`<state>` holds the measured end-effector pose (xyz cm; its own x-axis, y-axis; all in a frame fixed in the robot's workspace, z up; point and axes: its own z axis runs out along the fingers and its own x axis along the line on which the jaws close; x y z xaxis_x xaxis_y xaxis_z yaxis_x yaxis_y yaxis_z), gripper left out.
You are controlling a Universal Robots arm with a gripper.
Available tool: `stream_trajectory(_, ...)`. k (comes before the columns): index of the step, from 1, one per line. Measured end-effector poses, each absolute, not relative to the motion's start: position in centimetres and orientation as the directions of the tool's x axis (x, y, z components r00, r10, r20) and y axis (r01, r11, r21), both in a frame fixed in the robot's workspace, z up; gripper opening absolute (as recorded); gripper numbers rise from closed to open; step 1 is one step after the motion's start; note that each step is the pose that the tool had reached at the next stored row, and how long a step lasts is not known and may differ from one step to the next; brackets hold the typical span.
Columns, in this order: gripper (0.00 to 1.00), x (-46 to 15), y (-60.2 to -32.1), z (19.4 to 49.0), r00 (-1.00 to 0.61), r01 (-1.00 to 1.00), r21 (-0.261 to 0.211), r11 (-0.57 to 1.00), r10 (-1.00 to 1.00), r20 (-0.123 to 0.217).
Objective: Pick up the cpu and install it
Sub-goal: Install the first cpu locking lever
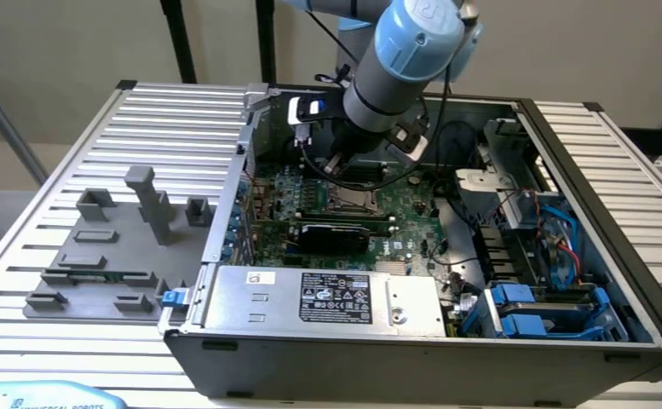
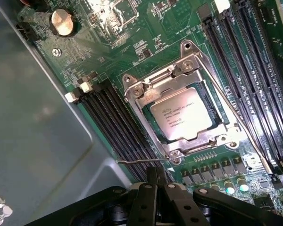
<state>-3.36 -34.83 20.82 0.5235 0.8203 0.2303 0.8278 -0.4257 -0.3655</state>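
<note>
The cpu is sitting flat in the socket frame on the motherboard, silver top facing up, printed text visible. It is square, so there is no real long axis; its edges are lying parallel to the memory slots on one side and the second bank of slots on the other. The frame's metal bracket is surrounding the chip on all sides, and a thin wire lever is running along one edge of the socket, looking unlatched, though that is a judgement.

The hand is hovering just off one corner of the socket, close to the board, with the chip lying directly ahead of the fingertips. Fingers are pressed together, nothing between them, and they are not touching the chip; whether the tips are brushing the lever end or the slots I cannot tell. So the chip appears already placed, not carried.

In the exterior view the arm is reaching down into the open computer case, wrist over the middle of the board, with the hand low over the socket area. The case is resting on a slatted worktop, and grey fixture blocks are standing well apart, on the exterior view's left.
</note>
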Motion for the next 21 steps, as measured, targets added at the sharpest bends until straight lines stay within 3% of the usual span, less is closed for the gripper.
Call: stream_trajectory(21,0.11,-1.7,-33.8,19.8,0.520,0.829,-0.348,-0.439,0.832,0.190)
